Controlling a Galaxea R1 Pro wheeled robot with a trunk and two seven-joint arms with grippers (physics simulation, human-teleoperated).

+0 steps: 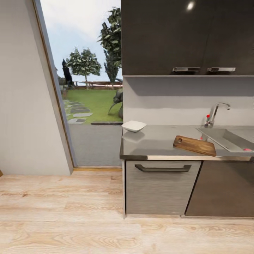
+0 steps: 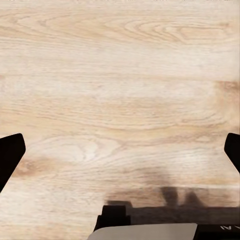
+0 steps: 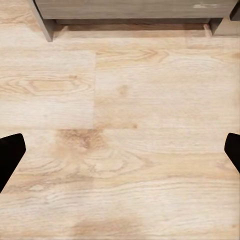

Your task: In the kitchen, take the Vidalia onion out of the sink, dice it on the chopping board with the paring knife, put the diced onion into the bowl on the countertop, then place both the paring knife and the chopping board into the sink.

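— So, where do we stand?

— We face the long glossy grey countertop (image 1: pixel 158 141) from across a pale wooden plank floor (image 1: pixel 70 218). On it, near its left end, sits the shallow white bowl with a squarish rim (image 1: pixel 133 126). To the right lies the rectangular dark brown wooden chopping board (image 1: pixel 194 145), its oval slot toward the bowl, its far end just beside the grey steel sink (image 1: pixel 225 138).

— And the onion?

— We see a small pinkish-red lump (image 1: pixel 248 149) at the picture's right edge, inside the basin; only a sliver shows. The chrome bent tap with its red knob (image 1: pixel 213 115) stands behind the sink.

— Our pincers?

— Both hang over bare floor. The left gripper (image 2: pixel 120 150) has its dark fingertips (image 2: pixel 10 152) spread wide, grasping nothing. The right gripper (image 3: pixel 120 150) is likewise released, fingers (image 3: pixel 10 152) far apart, with a grey cabinet base (image 3: pixel 135 9) ahead.
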